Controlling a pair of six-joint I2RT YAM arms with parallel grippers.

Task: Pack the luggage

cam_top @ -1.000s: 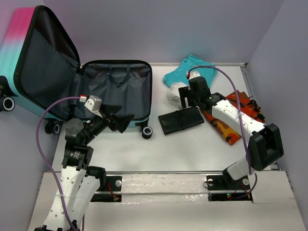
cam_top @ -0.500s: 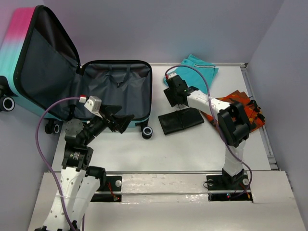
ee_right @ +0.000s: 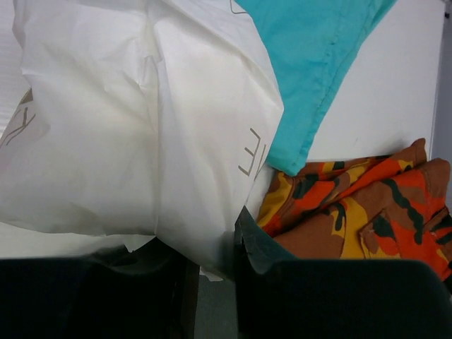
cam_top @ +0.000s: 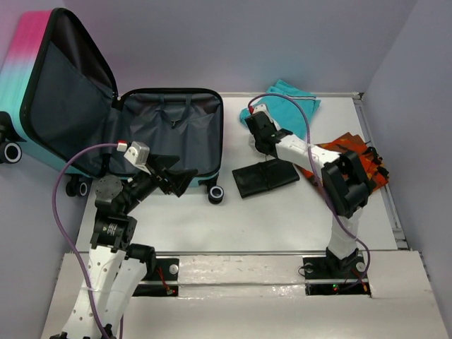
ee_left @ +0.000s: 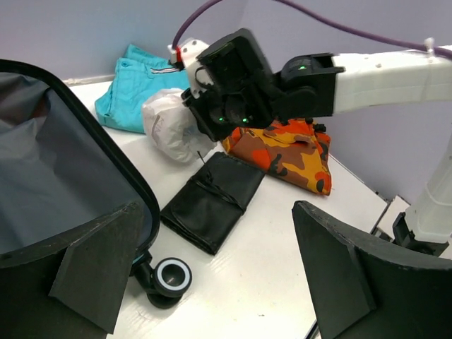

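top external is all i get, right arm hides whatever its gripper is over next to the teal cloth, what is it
Observer: A crumpled white bag. It shows clearly in the left wrist view.
Operator: does the right gripper have it
Observer: Yes. In the right wrist view the right gripper is closed on a fold of the bag.
Operator: could it drag anything along
Observer: Maybe. The bag overlaps the edge of the teal cloth, and the camo cloth lies close by the gripper.
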